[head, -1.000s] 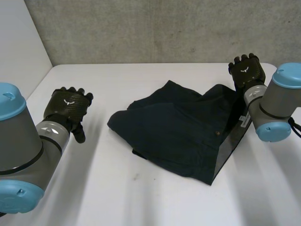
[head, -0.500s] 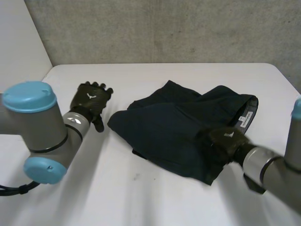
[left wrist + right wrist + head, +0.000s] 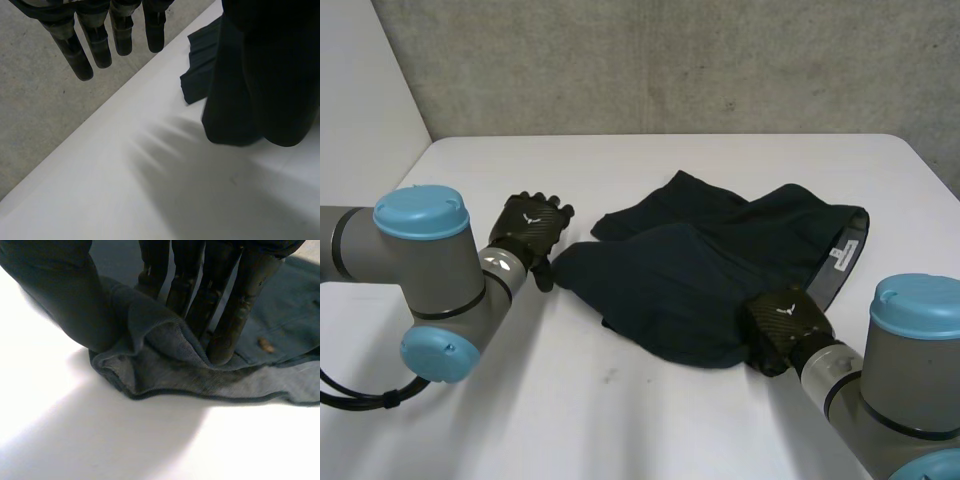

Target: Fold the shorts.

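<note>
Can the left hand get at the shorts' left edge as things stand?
Probably yes: the left hand is open right beside that edge of the shorts, with only bare table around it.

Soft, even light fills the head view. The white surface [image 3: 650, 420] is bright but has no glare, and the grey wall [image 3: 670, 60] is evenly lit. The dark shorts [image 3: 700, 280] show few folds and throw only a thin, faint shadow at the lower middle of the frame. In the right wrist view the surface is almost washed out to white, and the shorts look paler.
</note>
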`<state>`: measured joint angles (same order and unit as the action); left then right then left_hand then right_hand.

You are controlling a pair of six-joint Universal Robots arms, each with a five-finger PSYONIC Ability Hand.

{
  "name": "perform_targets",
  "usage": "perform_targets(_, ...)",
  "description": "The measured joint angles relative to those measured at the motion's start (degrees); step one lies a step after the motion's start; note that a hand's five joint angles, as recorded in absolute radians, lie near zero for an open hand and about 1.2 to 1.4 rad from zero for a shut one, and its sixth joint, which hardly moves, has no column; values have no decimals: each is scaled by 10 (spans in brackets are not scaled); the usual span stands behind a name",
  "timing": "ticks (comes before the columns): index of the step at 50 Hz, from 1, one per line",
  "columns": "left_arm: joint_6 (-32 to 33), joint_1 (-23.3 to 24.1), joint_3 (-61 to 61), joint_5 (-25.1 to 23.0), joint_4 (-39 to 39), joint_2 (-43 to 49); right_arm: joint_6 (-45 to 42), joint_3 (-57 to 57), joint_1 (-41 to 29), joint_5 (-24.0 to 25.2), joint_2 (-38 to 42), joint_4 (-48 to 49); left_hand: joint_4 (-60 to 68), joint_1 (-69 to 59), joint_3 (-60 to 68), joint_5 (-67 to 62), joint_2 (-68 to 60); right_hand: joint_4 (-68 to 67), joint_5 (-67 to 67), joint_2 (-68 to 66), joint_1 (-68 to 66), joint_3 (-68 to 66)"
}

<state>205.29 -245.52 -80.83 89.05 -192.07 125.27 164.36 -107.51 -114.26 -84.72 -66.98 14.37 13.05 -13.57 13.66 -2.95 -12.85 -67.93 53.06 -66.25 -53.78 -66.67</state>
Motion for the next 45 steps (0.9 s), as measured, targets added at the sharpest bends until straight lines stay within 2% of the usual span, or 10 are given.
perform_targets(19, 2, 19, 19, -20, 2, 37, -25, 8, 4, 0, -146, -4, 42, -39, 32, -45, -47, 0, 25, -9, -21, -5)
perform_targets(22, 0, 23, 31, -21, 4, 45, -34, 13, 4, 0, -159, -6, 205, -227, 196, -205, -207, -1, 25, -9, -21, -5)
perform_targets(23, -1, 24, 35, -21, 4, 46, -35, 14, 4, 0, -160, -6, 205, -227, 196, -205, -207, -1, 25, -9, -21, -5)
perform_targets(24, -5, 25, 43, -20, 6, 48, -38, 17, 4, -1, -165, -7, 392, -424, 383, -388, -395, -1, 25, -9, -21, -5)
perform_targets(25, -10, 25, 50, -18, 8, 46, -41, 19, 4, -1, -168, -7, 499, -513, 495, -492, -506, -1, 25, -9, -21, -5)
perform_targets(26, -16, 25, 56, -16, 11, 42, -47, 24, 4, -1, -175, -8, 541, -521, 532, -523, -545, -1, 25, -9, -21, -5)
perform_targets(31, -40, 23, 70, -3, 31, -7, -77, 54, 5, -2, -196, -12, 552, -521, 541, -523, -555, -1, 25, -9, -21, -5)
perform_targets(33, -53, 24, 71, 18, 61, -128, -123, 126, 3, -4, -223, -42, 552, -521, 542, -523, -555, -4, 25, -9, -21, -5)
perform_targets(36, -51, 26, 68, 27, 84, -217, -143, 182, 2, -6, -236, -76, 552, -521, 543, -523, -555, -4, 25, -9, -21, -5)
perform_targets(45, -1, 30, 70, 33, 174, -380, -169, 385, 3, -1, -219, -255, 553, -521, 546, -523, -555, -4, 25, -9, -21, -5)
